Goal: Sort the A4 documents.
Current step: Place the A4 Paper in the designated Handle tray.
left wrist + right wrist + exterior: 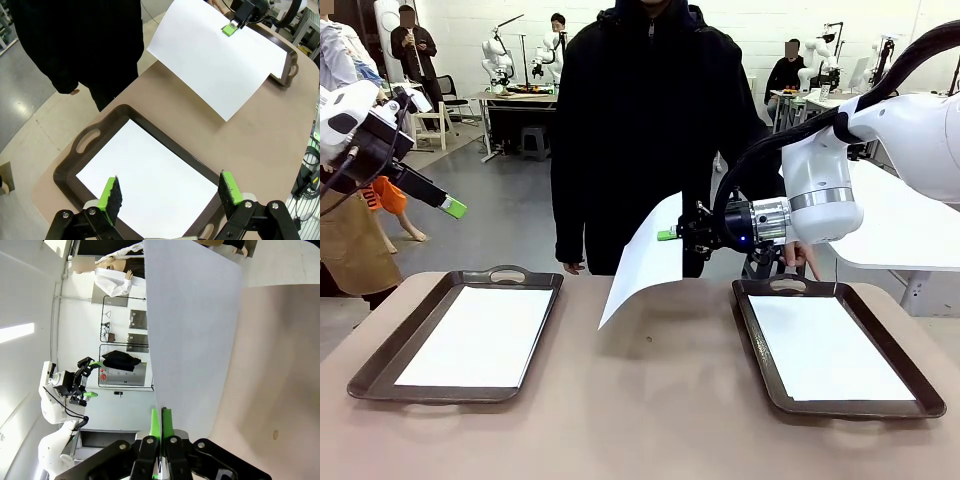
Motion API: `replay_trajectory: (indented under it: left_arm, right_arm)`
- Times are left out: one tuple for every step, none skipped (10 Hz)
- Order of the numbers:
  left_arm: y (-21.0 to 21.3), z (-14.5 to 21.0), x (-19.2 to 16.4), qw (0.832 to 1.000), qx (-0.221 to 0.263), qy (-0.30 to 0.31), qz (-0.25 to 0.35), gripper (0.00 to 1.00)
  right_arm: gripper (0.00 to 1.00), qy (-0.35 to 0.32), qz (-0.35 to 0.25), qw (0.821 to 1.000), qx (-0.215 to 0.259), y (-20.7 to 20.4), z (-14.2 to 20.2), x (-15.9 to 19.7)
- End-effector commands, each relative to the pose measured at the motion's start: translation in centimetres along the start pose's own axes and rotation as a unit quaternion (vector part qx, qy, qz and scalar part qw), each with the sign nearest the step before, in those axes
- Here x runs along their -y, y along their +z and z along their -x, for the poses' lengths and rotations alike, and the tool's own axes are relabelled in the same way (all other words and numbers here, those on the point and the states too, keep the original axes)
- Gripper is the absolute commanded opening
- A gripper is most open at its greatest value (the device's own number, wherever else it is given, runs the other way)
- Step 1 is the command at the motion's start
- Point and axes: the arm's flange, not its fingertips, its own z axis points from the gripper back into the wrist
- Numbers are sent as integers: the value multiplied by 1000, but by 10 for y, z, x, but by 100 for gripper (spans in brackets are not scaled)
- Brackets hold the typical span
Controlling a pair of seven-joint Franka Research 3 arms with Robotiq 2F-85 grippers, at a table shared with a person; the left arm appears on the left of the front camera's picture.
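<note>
Between the two trays, my right gripper (pixel 669 235) is shut on the edge of one white A4 document (pixel 645 258), which hangs tilted above the table. In the right wrist view, the sheet (pixel 195 330) rises from the closed green pads (pixel 161 422). My left gripper (pixel 451 207) is open and empty, raised at the far left above the left tray (pixel 380 365). Its two fingers (pixel 111 192) stand wide over the sheet (pixel 150 175) in that tray (pixel 70 167). From there I also see the held sheet (pixel 215 60). Another sheet (pixel 830 345) lies in the right tray (pixel 760 345).
A person in black (pixel 640 130) stands at the far edge of the table, one hand (pixel 800 255) at the right tray's far handle. Bare brown tabletop (pixel 640 400) lies between and in front of the trays. A white table (pixel 910 230) stands behind on the right.
</note>
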Motion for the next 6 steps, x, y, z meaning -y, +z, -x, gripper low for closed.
replay_trajectory:
  left_arm:
    - [1,0,0,1000,1,-3,1,100]
    - [1,0,0,1000,1,-3,1,100]
    - [1,0,0,1000,1,-3,1,100]
    - [1,0,0,1000,1,-3,1,100]
    - [1,0,0,1000,1,-3,1,100]
    - [1,0,0,1000,1,-3,1,100]
  right_arm:
    - [0,-3,-1,1000,9,-2,1,2]
    - [0,-3,-1,1000,9,-2,1,2]
    - [0,-3,-1,1000,9,-2,1,2]
    - [0,-3,-1,1000,9,-2,1,2]
    - [0,-3,-1,1000,9,-2,1,2]
    - [0,-3,-1,1000,9,-2,1,2]
